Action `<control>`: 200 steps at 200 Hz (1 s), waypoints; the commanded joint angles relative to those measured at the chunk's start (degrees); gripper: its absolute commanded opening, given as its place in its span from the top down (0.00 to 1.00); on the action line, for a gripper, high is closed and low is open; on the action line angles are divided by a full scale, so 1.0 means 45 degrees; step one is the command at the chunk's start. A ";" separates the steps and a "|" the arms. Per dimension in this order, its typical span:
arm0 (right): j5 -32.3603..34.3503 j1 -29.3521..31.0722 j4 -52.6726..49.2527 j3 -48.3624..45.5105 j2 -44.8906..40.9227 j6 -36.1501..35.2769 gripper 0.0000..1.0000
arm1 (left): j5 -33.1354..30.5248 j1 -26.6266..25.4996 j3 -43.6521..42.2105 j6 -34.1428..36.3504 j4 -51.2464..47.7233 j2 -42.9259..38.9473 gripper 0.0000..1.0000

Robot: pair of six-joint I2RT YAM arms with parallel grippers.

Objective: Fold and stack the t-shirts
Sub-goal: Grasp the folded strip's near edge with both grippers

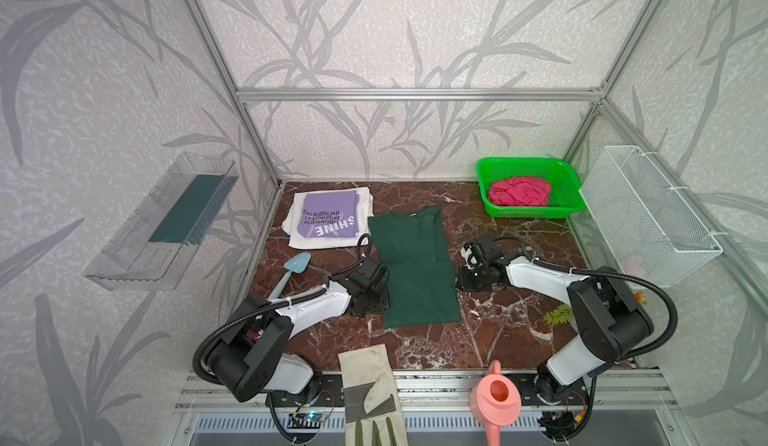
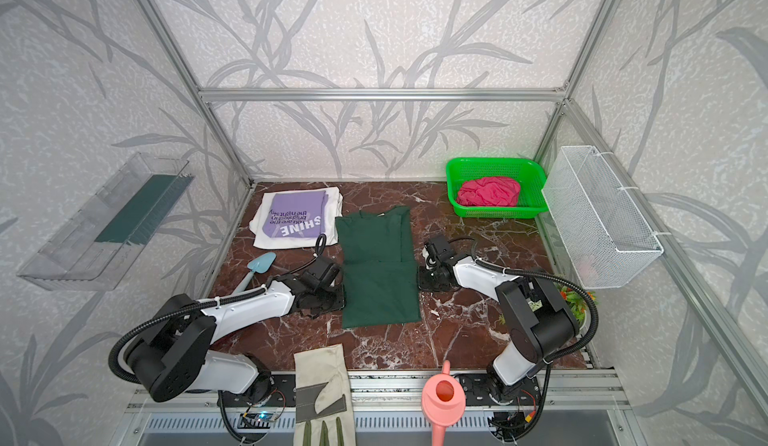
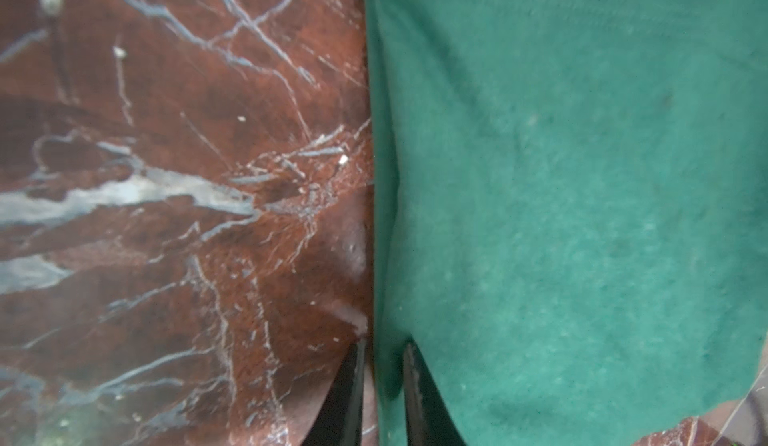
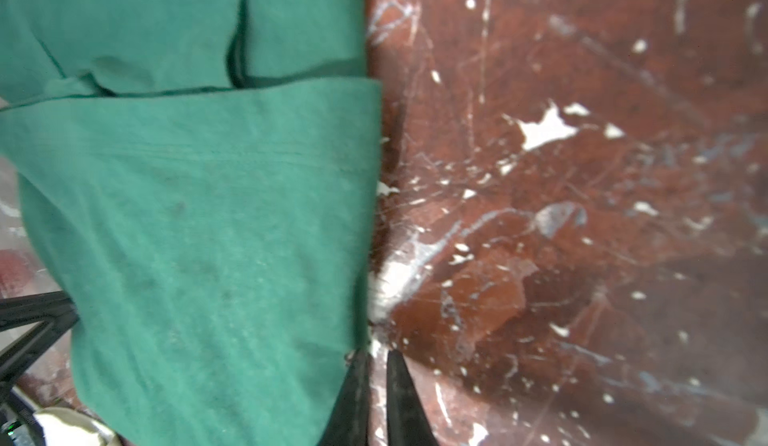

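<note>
The dark green t-shirt [image 1: 411, 265] lies flat mid-table as a long folded strip, its near part doubled over. My left gripper [image 1: 384, 298] is low at the shirt's left edge. In the left wrist view this gripper [image 3: 385, 344] is slightly open over that edge, not gripping the cloth. My right gripper [image 1: 459, 281] is at the shirt's right edge. Its wrist view shows the gripper [image 4: 377, 354] shut beside the hem [image 4: 365, 215], only table showing in the slit. The lilac "SHINE" t-shirt [image 1: 328, 215] lies folded on the white one [image 1: 307, 242]. The pink-red t-shirt [image 1: 519, 192] is crumpled in the green basket [image 1: 482, 182].
A beige work glove [image 1: 370, 390] and a pink watering can [image 1: 496, 402] sit at the front edge. A blue trowel [image 1: 293, 271] lies behind my left arm. A wire basket [image 1: 648, 215] hangs on the right wall, a clear tray [image 1: 162, 223] on the left wall.
</note>
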 commanded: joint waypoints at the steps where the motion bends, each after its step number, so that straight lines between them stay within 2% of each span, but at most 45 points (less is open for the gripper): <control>1: 0.0693 -0.0084 -0.0797 -0.0070 -0.0075 -0.0433 0.88 | -0.0334 -0.0052 -0.0297 -0.0189 -0.0578 -0.0136 0.80; 49: 0.1211 0.0100 -0.2253 0.0287 -0.2477 -0.0604 0.88 | -0.1252 -0.0084 0.0328 0.0116 -0.3026 -0.2522 0.79; 62: 0.0630 0.0301 -0.2072 0.0222 -0.3050 -0.0328 0.88 | -0.0858 -0.0101 0.0391 0.0102 -0.3033 -0.3127 0.79; 77: -0.0297 0.0565 -0.1399 0.0051 -0.3327 0.0193 0.88 | 0.0228 -0.0136 0.0327 0.0068 -0.2277 -0.3407 0.79; 91: -0.0863 0.0849 -0.0717 -0.0110 -0.3189 0.0667 0.88 | 0.1301 -0.0190 0.0264 -0.0072 -0.1203 -0.3127 0.79; 103: -0.1048 0.1097 -0.0201 -0.0219 -0.2857 0.0972 0.88 | 0.1685 -0.0354 0.0317 -0.0202 -0.0552 -0.2615 0.80; 137: -0.1396 0.1502 0.0933 -0.0857 -0.1828 0.1618 0.88 | 0.1451 -0.1008 0.0681 -0.0253 -0.0384 -0.1080 0.80; 161: -0.0979 0.1510 0.0775 -0.1387 -0.1666 0.1791 0.88 | 0.1081 -0.1084 0.0691 -0.0445 -0.1166 -0.0201 0.80; 200: -0.0029 0.1477 -0.0345 -0.1858 -0.1935 0.1421 0.89 | 0.0811 -0.1177 0.0225 -0.0780 -0.1617 -0.0243 0.80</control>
